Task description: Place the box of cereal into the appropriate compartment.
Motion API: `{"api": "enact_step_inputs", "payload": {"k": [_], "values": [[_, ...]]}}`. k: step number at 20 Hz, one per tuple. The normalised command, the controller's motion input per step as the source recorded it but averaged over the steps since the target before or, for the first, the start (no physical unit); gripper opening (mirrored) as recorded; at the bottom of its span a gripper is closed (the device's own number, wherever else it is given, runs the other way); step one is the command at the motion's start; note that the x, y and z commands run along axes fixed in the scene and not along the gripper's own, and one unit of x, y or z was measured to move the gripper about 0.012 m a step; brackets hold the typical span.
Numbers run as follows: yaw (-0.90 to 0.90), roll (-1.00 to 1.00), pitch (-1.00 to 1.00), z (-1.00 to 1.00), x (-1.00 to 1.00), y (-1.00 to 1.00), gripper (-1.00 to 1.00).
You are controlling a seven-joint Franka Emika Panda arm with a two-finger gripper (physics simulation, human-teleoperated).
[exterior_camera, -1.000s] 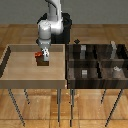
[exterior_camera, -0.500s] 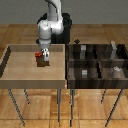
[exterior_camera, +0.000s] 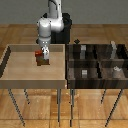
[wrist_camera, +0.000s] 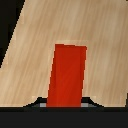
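Observation:
The box of cereal stands upright in the light-wood tray, near its back right part in the exterior view. In the wrist view the box of cereal fills the middle as a red slab on the wood floor. My gripper has come straight down on it, and its grey fingertips press against both sides of the box, so it is shut on the box. The appropriate compartment is the back right section of the dark bin, marked by a tall pale grey block.
The dark four-part bin sits beside the tray on the exterior view's right, its other sections holding short grey shapes. The tray's raised right wall and the bin's near wall lie between the box and the bin.

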Motion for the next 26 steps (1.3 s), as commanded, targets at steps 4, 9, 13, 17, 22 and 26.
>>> {"api": "enact_step_inputs", "payload": {"k": [4,9,13,17,22,26], "values": [[0.00,0.00,0.00,0.75,0.00,0.00,-1.00],[0.00,0.00,0.00,1.00,0.00,0.00,-1.00],[0.00,0.00,0.00,1.00,0.00,0.00,-1.00],[0.00,0.00,0.00,0.50,0.00,0.25,-1.00],[0.00,0.00,0.00,0.00,0.00,0.80,-1.00],[0.00,0.00,0.00,0.00,0.00,1.00,-1.00]]}}
